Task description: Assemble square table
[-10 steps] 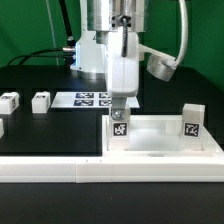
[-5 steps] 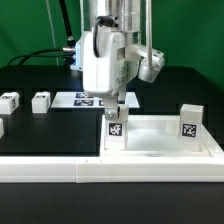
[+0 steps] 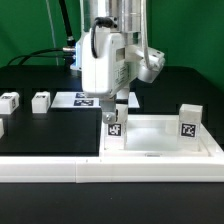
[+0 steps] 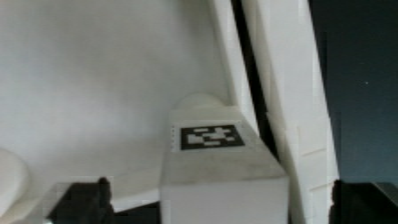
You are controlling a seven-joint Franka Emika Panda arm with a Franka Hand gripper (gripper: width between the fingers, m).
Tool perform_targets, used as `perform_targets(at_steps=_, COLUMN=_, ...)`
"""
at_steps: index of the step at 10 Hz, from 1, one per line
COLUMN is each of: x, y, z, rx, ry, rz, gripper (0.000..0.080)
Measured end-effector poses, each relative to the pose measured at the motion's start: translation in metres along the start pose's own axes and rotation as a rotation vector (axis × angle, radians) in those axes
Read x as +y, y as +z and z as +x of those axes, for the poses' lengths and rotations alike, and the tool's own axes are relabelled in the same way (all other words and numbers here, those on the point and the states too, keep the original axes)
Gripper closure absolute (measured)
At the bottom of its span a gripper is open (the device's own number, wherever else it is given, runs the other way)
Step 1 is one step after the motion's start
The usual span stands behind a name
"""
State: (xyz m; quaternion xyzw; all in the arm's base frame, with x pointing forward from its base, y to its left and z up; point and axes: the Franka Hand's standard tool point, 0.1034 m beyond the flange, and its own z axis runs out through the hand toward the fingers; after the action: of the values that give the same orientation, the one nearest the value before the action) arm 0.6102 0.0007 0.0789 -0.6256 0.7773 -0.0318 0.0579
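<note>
Just under my claw (image 3: pixel 113 106), a leg (image 3: pixel 114 131) stands upright in a corner of the table (image 3: pixel 165 150); fingers (image 4: pixel 84 198) spread either side, clear of it.

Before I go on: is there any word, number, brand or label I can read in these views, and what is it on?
Words, numbers, brands: none readable in either view.
Only black-white square marker tags, no letters: on the leg at the square table's corner, the far leg, the loose legs and the marker board.
</note>
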Motion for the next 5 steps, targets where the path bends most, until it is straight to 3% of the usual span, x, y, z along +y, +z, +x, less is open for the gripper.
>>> perform_targets(at_steps=5, x=0.003, y=-0.014, z=-0.004, rx=-0.041, ry=-0.322, rz=0.033, gripper=0.0151)
